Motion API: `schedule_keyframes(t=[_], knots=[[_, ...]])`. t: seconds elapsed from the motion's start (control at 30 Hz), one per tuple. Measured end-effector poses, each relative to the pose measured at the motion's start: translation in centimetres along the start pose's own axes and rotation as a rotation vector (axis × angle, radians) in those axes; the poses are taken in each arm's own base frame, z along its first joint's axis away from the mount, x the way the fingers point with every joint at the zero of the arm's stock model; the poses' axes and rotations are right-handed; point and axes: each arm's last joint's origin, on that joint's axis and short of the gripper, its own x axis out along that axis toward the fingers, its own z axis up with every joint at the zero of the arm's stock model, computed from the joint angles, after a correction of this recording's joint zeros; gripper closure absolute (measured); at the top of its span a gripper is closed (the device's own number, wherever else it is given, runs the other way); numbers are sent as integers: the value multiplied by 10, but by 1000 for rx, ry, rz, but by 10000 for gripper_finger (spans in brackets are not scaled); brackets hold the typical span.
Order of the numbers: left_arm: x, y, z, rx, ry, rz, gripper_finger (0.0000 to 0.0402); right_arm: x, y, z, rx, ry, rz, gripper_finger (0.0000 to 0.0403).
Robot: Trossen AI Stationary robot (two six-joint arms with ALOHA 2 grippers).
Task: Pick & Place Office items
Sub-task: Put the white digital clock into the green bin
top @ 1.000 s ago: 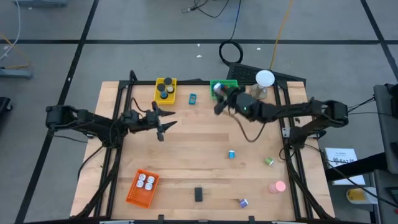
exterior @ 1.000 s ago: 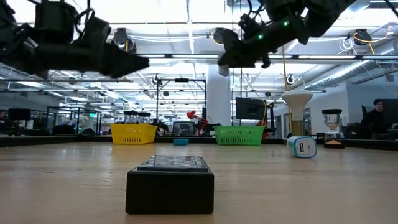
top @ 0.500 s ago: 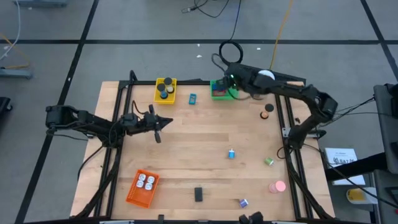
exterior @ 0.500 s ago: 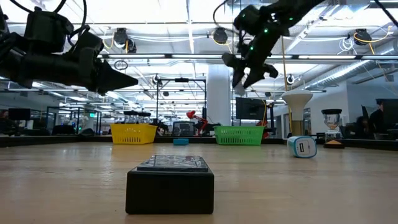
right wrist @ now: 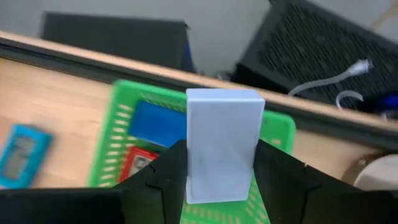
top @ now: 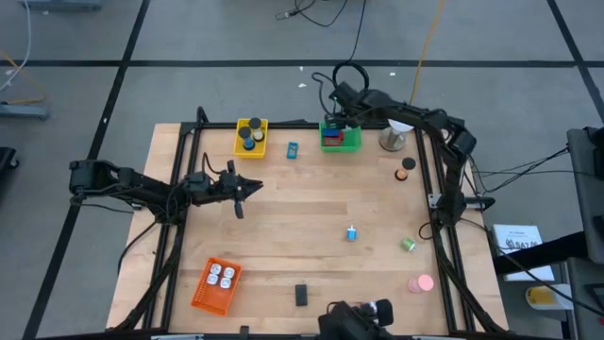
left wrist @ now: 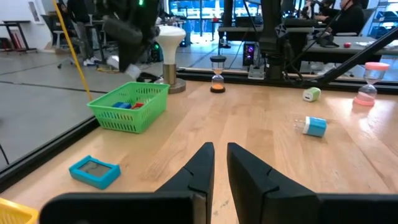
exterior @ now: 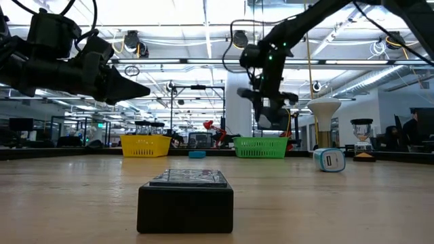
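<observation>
My right gripper [top: 332, 117] hangs over the green basket [top: 341, 138] at the table's far edge, shut on a pale blue block [right wrist: 222, 142]. The basket [right wrist: 118, 155] holds a blue block [right wrist: 153, 123] and a red block [right wrist: 138, 164]. My left gripper [top: 251, 186] floats shut over the table's left half, above the wood, touching nothing; its fingers [left wrist: 199, 167] point toward the table's right side. Loose office items lie on the table: a teal piece [top: 292, 149], a small blue-white piece [top: 351, 232], a green piece [top: 408, 245], a pink round piece [top: 421, 282] and a black block [top: 301, 295]. My right gripper pinches the pale blue block by its two long sides [right wrist: 190, 169] between its two fingers, the broad face toward the wrist camera. The block runs along the fingers and sticks out past their tips. The fingers slant downward, and the block is clear of the basket below.
A yellow basket [top: 251, 137] with black discs stands at the far edge, left of the green one. An orange basket [top: 217, 285] with white bits lies near left. A white ball on a stand [top: 396, 133] and a small hourglass [top: 405, 169] are far right. A dark thing [top: 351, 319] shows at the near edge.
My right gripper has swung with the block toward the table's far edge, over the green basket, and tipped from level to pointing down. My left gripper has shut and sunk a little.
</observation>
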Motion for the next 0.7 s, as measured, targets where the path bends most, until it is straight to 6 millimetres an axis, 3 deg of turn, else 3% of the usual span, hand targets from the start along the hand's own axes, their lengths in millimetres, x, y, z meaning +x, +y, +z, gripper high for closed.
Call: schedule_keyframes(t=[0.3,0.7], knots=[[0,0,0,0,4,0,353,30,2,-8,7,94,-22,248],[0,0,-1,-5,7,0,353,33,0,-11,19,103,-40,246]])
